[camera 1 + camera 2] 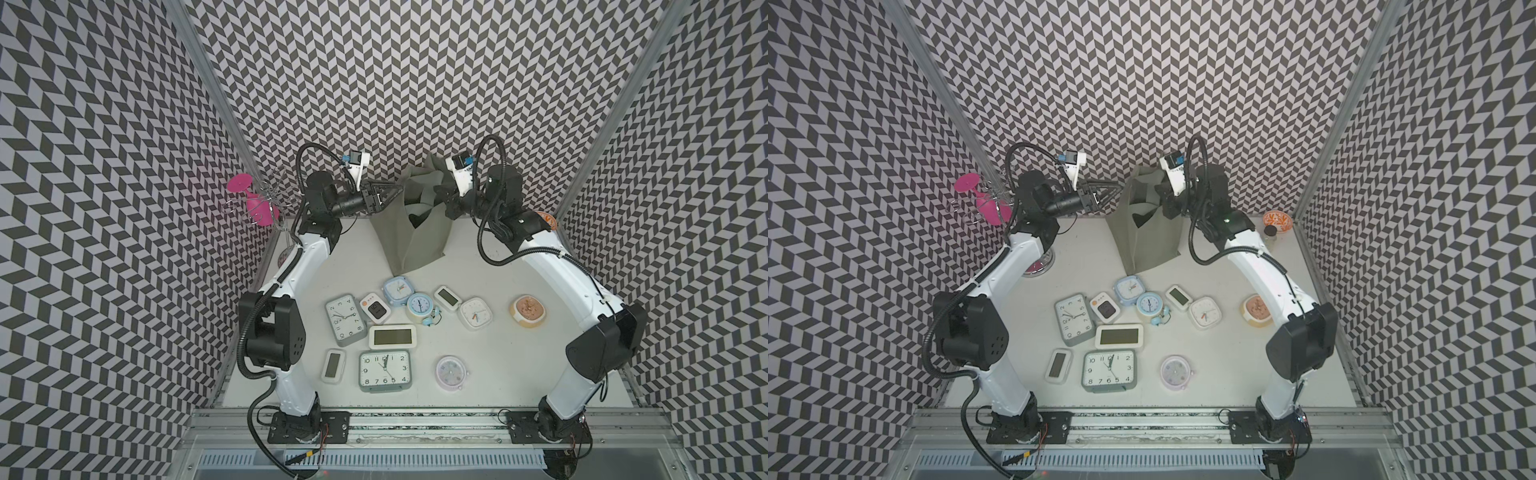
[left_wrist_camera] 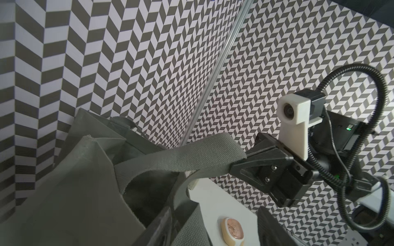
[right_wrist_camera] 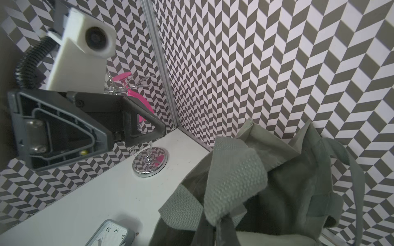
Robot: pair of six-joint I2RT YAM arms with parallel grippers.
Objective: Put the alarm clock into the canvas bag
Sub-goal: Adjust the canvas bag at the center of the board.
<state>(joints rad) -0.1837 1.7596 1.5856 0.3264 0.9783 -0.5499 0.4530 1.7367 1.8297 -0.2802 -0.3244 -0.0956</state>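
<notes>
R fingers (image 2: 241, 168) clamp shut on canvas bag (image 1: 409, 245) handle (image 2: 187, 158), prob. to keep mouth open, while L fingers (image 3: 158, 128) stand apart, gripping nothing, by its rim.

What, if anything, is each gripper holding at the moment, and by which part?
The right gripper pinches the canvas bag by one loop handle; the left gripper has its jaws open, holding nothing.

Setting: robot lab test cell | evidence: white tabletop (image 1: 498, 374) enclosed by chevron-patterned panels (image 1: 415, 83); two robot arms (image 1: 297, 266) bolted to an aluminium rail (image 1: 424, 419) at the near edge
</notes>
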